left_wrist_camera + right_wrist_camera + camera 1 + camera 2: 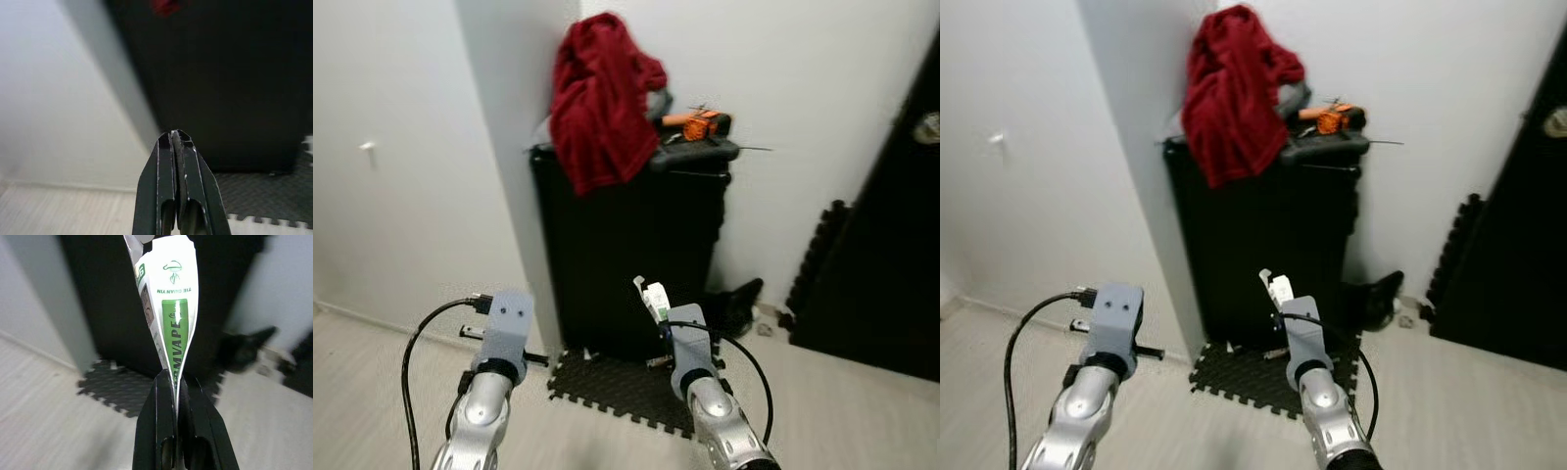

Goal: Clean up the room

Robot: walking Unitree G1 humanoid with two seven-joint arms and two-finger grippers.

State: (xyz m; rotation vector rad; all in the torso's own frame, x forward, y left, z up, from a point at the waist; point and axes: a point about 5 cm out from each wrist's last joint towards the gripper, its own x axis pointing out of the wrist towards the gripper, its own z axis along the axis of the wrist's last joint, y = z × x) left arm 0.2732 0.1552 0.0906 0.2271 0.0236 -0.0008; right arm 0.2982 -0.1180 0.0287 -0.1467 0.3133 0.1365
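One flattened white-and-green package [172, 308] is pinched at its lower edge by the right gripper [177, 378], fingers clamped on it, and is held up in front of the black case [636, 245]. The left gripper [176, 139] is carried empty, fingers pressed together, before the case's left edge. The thin pinch could be lost in a jolt, and the package dropped onto the foam mat [626, 387] at the case's foot. One red cloth [599, 98] and one orange tool [697, 123] are counted on top of the case.

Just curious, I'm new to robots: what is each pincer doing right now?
Left pincer: closed, holding nothing.
Right pincer: closed on a white and green flattened carton.
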